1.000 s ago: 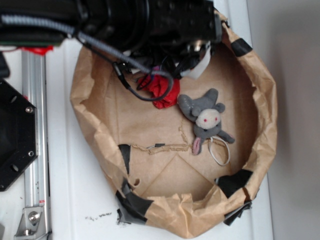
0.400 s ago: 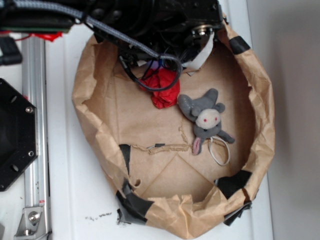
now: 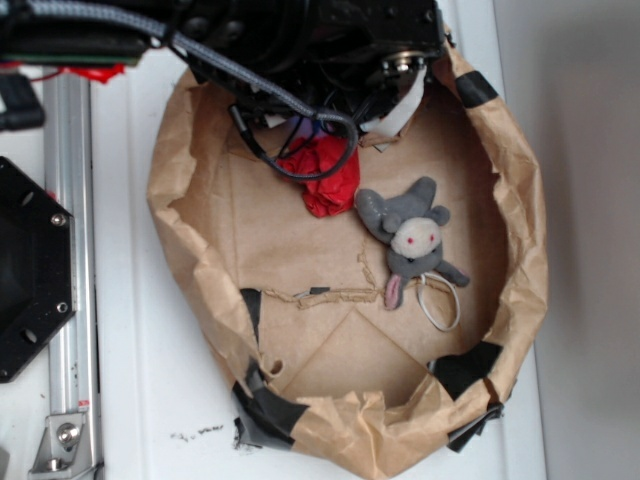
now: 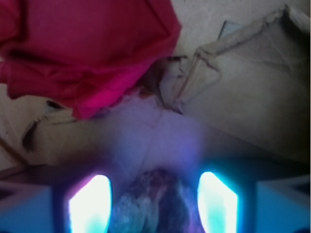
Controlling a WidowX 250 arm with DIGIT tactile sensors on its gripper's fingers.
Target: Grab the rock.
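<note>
Tool [image 4: 153, 204] fingers apart, flanking rock [image 4: 155, 201] | rock: dark, mottled, rough lump

You see a crumpled brown paper bag [image 3: 190, 250] lying open on the white counter [image 3: 130, 400], patched with black tape [image 3: 262, 402]. Inside, a red paper ball [image 3: 325, 180] sits at 11 o'clock from the grey plush animal [image 3: 410, 238].
</note>
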